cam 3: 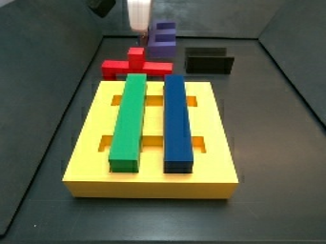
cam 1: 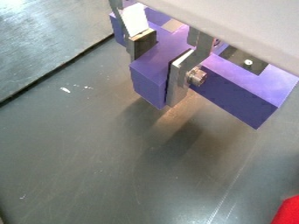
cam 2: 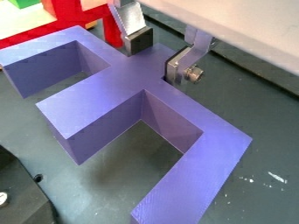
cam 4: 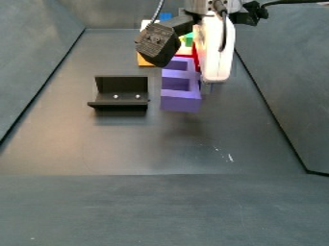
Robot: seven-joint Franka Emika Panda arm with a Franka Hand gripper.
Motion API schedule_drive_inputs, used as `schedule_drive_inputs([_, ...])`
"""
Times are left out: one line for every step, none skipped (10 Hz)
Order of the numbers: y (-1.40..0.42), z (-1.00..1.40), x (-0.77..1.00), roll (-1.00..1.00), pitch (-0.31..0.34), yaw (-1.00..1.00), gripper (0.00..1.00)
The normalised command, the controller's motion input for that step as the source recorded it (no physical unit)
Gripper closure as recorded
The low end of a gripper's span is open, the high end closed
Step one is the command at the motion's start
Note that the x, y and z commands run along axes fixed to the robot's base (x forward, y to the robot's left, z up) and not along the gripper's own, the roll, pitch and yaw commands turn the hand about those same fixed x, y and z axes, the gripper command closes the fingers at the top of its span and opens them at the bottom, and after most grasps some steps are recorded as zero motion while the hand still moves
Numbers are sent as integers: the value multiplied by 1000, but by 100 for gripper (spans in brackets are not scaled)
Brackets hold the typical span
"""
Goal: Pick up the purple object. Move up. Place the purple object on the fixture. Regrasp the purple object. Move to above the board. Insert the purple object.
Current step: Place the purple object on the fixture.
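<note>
The purple object point(cam 1: 239, 87) is a blocky cross-like piece. It spreads wide in a wrist view point(cam 2: 111, 96) and hangs beside the red block in both side views point(cam 3: 163, 38) point(cam 4: 180, 88). My gripper point(cam 1: 162, 63) point(cam 2: 160, 54) is shut on its central stub, one silver finger against each side. The piece hangs clear of the dark floor. The black fixture point(cam 4: 119, 93) point(cam 3: 211, 60) stands apart from it with nothing on it. The yellow board point(cam 3: 90, 143) lies nearer in a side view, bearing a green bar point(cam 3: 130, 119) and a blue bar point(cam 3: 178, 119).
A red cross-shaped block point(cam 3: 136, 65) point(cam 2: 82, 17) lies between the board and the purple object. Dark walls enclose the floor on the sides point(cam 4: 38, 86) point(cam 3: 51, 105). A small white scuff marks the floor point(cam 1: 73, 87).
</note>
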Motion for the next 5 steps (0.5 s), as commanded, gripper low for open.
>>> schedule_drive_inputs([160,460,514,-949,389,14,100])
schedule_drive_inputs([100,411,526,-980,391,37,100])
schedule_drive_inputs([26,417,597,-940,451,9,100])
schedule_drive_inputs([0,426,660,-877,534,0,100])
schedule_drive_inputs([-11,420,691,-869,546,0,100])
